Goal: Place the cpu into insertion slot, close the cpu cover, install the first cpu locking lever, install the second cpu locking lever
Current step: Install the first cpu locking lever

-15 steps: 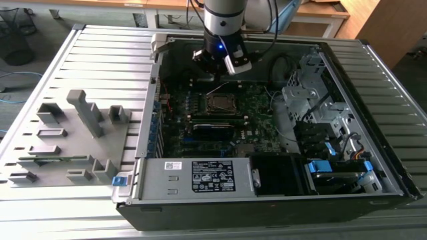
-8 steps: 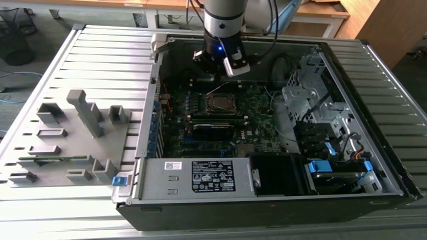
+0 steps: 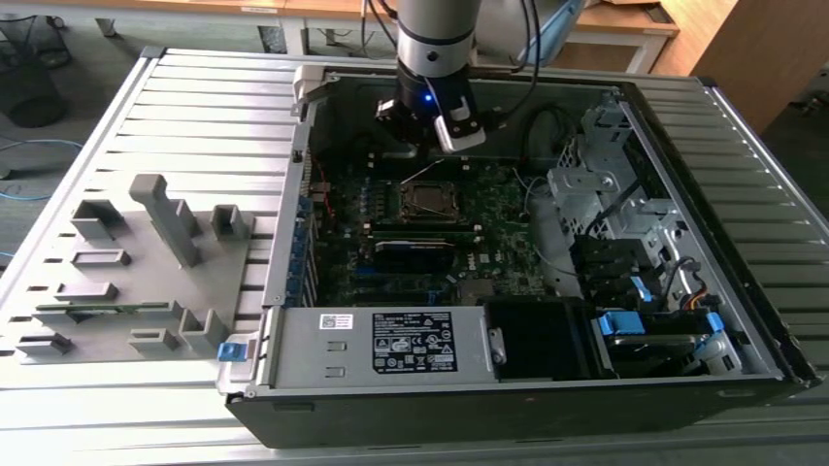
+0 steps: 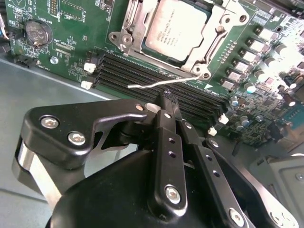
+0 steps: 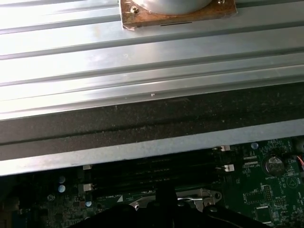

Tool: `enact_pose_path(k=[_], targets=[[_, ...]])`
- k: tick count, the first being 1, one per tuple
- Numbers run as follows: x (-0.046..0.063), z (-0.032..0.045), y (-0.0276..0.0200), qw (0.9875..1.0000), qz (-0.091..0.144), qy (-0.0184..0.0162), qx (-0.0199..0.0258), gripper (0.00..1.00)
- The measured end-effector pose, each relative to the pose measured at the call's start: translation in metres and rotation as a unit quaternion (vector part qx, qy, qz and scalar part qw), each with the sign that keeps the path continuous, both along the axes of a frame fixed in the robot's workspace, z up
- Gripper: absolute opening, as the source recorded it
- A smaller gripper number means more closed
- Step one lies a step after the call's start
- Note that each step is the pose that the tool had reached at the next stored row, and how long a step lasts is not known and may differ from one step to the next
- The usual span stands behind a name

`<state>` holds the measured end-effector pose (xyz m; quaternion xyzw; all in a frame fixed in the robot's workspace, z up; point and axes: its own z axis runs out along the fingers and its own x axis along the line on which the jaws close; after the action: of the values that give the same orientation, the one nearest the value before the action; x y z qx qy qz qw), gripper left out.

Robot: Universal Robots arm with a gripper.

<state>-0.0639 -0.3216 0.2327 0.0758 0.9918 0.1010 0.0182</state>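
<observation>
In the second wrist view, the one gripper [image 4: 167, 102] has its black fingers [image 4: 166, 142] pressed together, gripping nothing, tips just above four long black memory slots [image 4: 156, 76]. Beyond those slots one cpu [image 4: 178, 28] lies flat in the insertion slot, the cpu cover [image 4: 199, 59] closed around it. One thin wire lever [image 4: 161, 84] sticks up, slanting across the slots; its far end is hard to trace.

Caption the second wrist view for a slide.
Closed gripper at a raised locking lever, beside the cpu seated under its cover.
</observation>
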Motion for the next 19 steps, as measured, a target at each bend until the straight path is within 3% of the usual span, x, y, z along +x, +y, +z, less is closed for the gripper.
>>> enact_pose_path(k=[7, 19], targets=[[0.0017, -0.0030, 0.0000, 1.0000, 0.000, 0.0000, -0.0029, 0.11], [0.0058, -0.0064, 0.0000, 1.0000, 0.000, 0.0000, -0.0029, 0.11]])
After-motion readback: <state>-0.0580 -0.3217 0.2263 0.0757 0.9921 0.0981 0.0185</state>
